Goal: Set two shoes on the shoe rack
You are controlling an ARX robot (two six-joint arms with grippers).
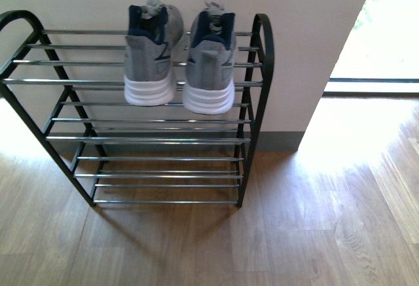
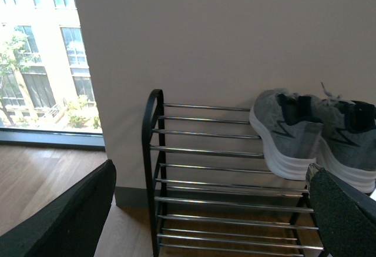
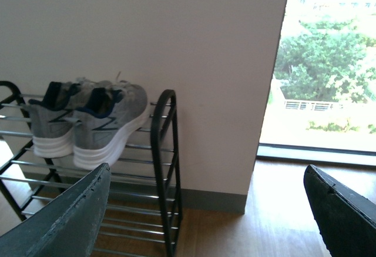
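1. Daylight pours in from the window [image 1: 386,31] at the front view's upper right, blown out to near white.
2. Glare spreads over the wooden floor [image 1: 340,142] beside it, and another hot patch burns at the left edge.
3. The shoe rack [image 1: 256,103] casts a soft, faint shadow on the boards in front, and its chrome bars catch thin highlights.
4. In the wrist views, the wall [image 2: 235,33] reads dim and grey against overexposed glass.
5. The left end effector [image 2: 211,166] and right end effector [image 3: 207,169] loom dark and soft, too near for focus.
6. The shoes [image 3: 88,122] look fairly sharp, only slightly hazy.
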